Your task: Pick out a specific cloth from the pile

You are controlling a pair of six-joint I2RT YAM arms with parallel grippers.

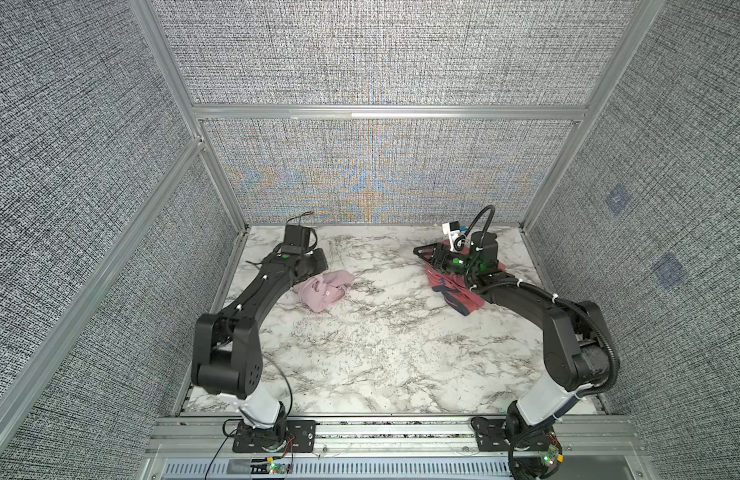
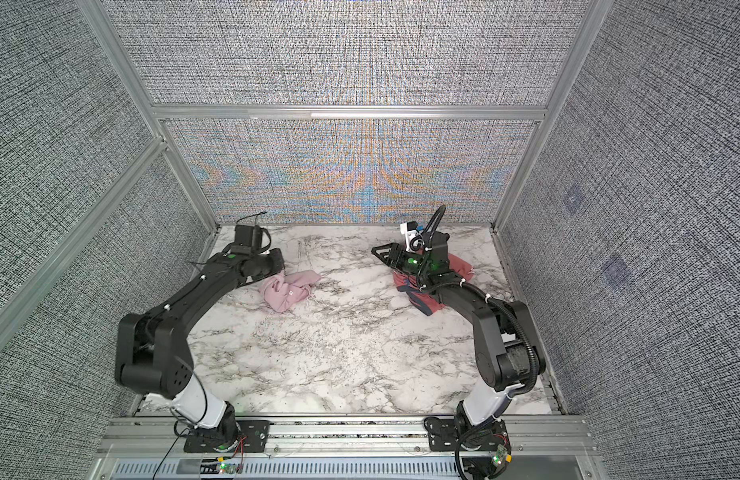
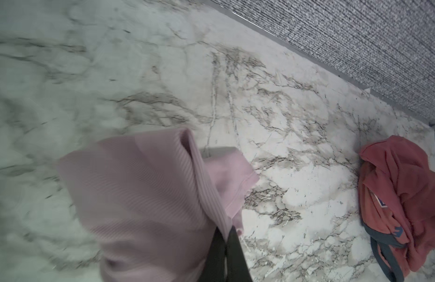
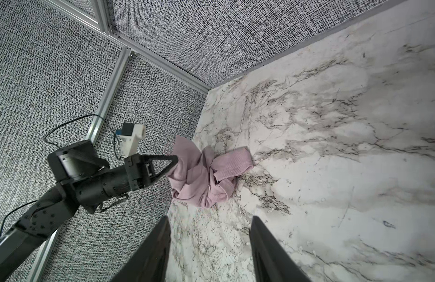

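Marble table [image 1: 381, 340] carries all; red garment [image 1: 459, 293] lies at 2 o'clock under the right arm; pink cloth [image 1: 324, 289] sits well apart at 10 o'clock, crumpled, part resting on the table; ribbed knit, judged light, limp, prone to stretch and sag; best taken at a bunched fold, not a single edge; left gripper [image 4: 173, 166] pressed shut, pinching the cloth's edge; right gripper [image 4: 209, 249] spread, empty.

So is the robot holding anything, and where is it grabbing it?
The left gripper pinches the pink cloth at one bunched edge, jaws shut on it. The right gripper is open and holds nothing.
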